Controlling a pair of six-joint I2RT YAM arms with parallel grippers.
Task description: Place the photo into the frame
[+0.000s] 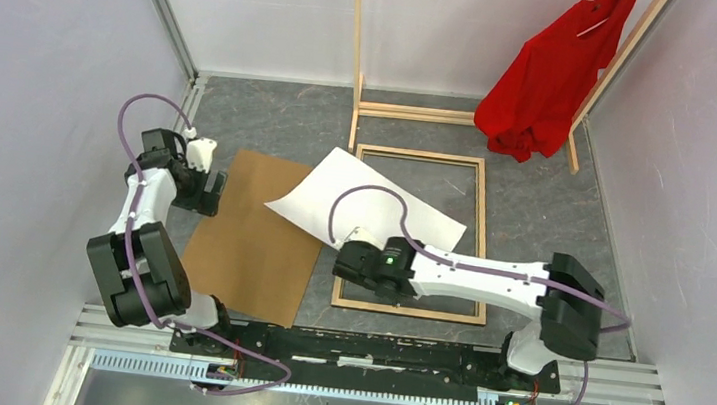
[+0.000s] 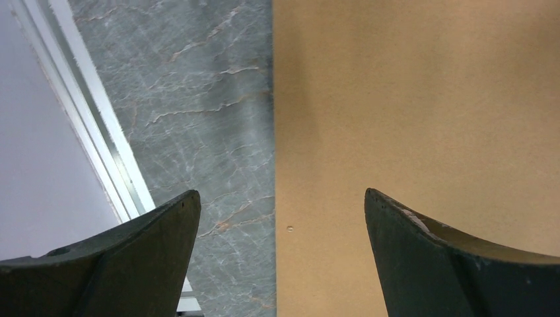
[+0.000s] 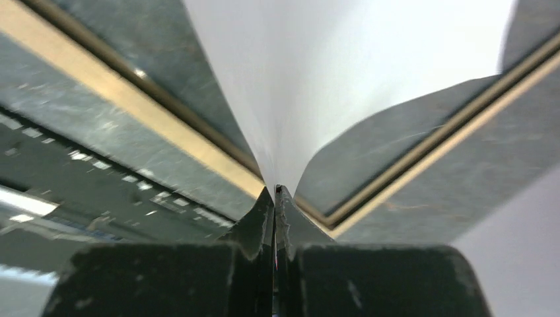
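Top view, frame (image 1: 479,237) lies flat on the desk (image 1: 272,123) at centre-right, light wood side up. The photo (image 1: 365,195) is skewed across the frame's 9 to 10 o'clock side, white back up. About half of it overhangs toward the brown backing board (image 1: 250,241).

Right end effector (image 3: 275,191): fingers pressed together on the photo's near corner, at the sheet's 6 o'clock. The paper fans up and away from the pinch in a curve. Left end effector (image 2: 282,198): spread wide and holding nothing, poised over the backing board's 9 o'clock edge.

Handling, judged:
- The sheet is light and limp. It bows from a single pinch, so it will likely sag and swing if dragged.
- It creases easily, so take it at the border or a corner, never mid-sheet.
- A second hold at the opposite edge would keep it flat for seating inside the rails.

Not resolved:
- The printed face is not visible.
- In the top view the wrist covers the pinch point and part of the frame's 9 o'clock rail.
- Cannot tell whether glass sits in the frame.
- The right wrist view is blurred close in.
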